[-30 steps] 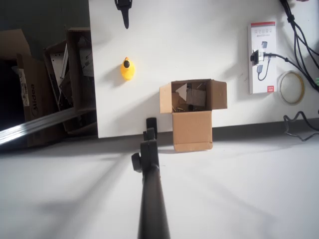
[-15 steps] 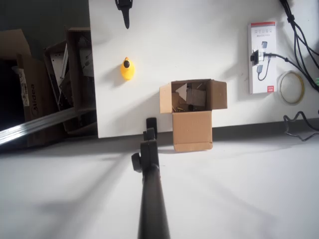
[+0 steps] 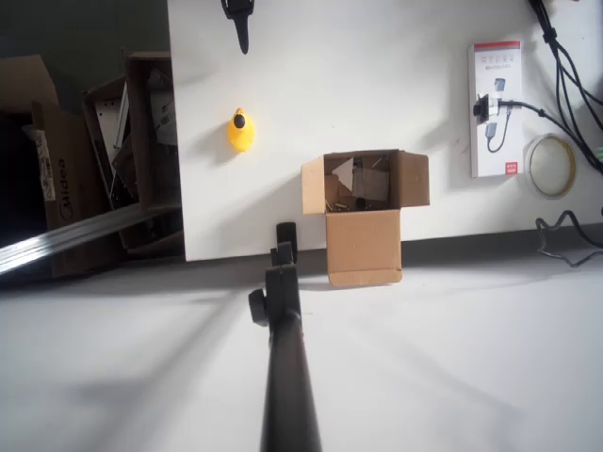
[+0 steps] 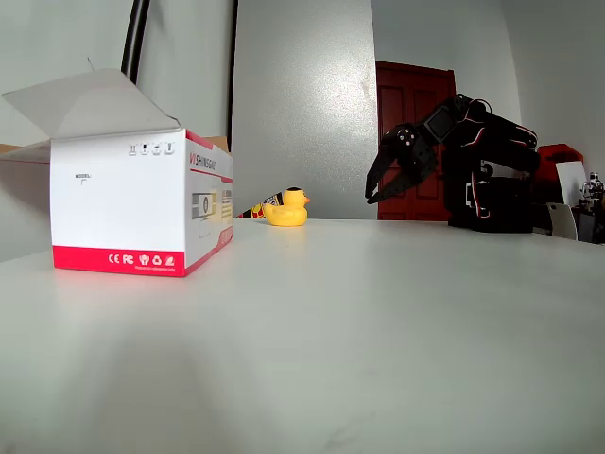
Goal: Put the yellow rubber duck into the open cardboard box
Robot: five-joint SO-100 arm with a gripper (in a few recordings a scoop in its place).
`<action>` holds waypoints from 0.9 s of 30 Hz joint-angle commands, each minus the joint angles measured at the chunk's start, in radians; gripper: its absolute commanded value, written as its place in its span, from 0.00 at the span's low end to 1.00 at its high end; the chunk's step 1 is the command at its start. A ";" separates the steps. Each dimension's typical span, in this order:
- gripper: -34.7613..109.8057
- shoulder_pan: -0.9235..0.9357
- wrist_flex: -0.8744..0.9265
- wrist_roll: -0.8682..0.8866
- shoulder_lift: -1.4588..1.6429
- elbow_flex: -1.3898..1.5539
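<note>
so the yellow rubber duck (image 3: 241,131) sits alone on the tabletop (image 3: 311,75), up-left of the open cardboard box (image 3: 363,202) in the overhead view; end effector (image 4: 389,175) hangs raised beyond the duck, fingers shut and empty, probably lining up a grab

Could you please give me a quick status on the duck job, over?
End effector shut, raised, holding nothing. Yellow rubber duck sits on the table, apart from the open cardboard box. Nothing between end effector and duck.
</note>
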 commanded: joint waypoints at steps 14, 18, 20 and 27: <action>0.24 0.044 -0.005 0.003 0.006 0.011; 0.24 0.095 0.006 -0.008 0.006 -0.051; 0.24 0.104 0.026 -0.011 0.006 -0.101; 0.25 0.101 0.071 -0.021 0.002 -0.287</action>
